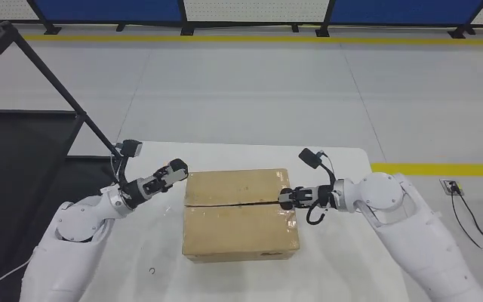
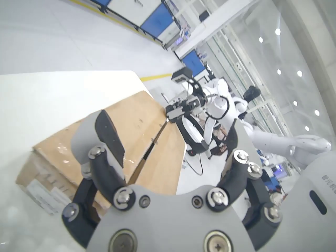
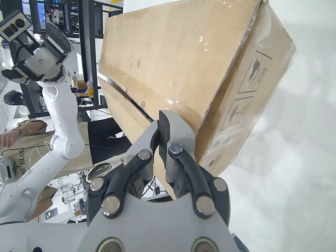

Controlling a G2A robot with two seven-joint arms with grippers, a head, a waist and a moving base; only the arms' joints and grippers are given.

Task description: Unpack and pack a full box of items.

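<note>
Closed box point(image 1: 240, 219) is set mid table point(image 1: 324, 264), right gripper point(image 1: 285, 198) pinched closed at the right end of its seam point(image 1: 238, 203), left gripper point(image 1: 175, 171) spread wide off the far-left corner; the seam is best entered level, not jabbed.

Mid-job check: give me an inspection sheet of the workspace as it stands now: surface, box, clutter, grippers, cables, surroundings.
Surface: white table, carrying the box.
Job's things: cardboard box, both top flaps down, meeting at a seam with a narrow gap; contents hidden.
Clutter: small dark curved thing near the table's front edge; too small to identify.
Grippers: left gripper open, by one end of the box, contact unclear; right gripper shut, tips at the seam's other end.
Cables: black cable looped at the right wrist; floor socket with a lead.
Surroundings: grey floor, yellow line, blue panels, black frame.
</note>
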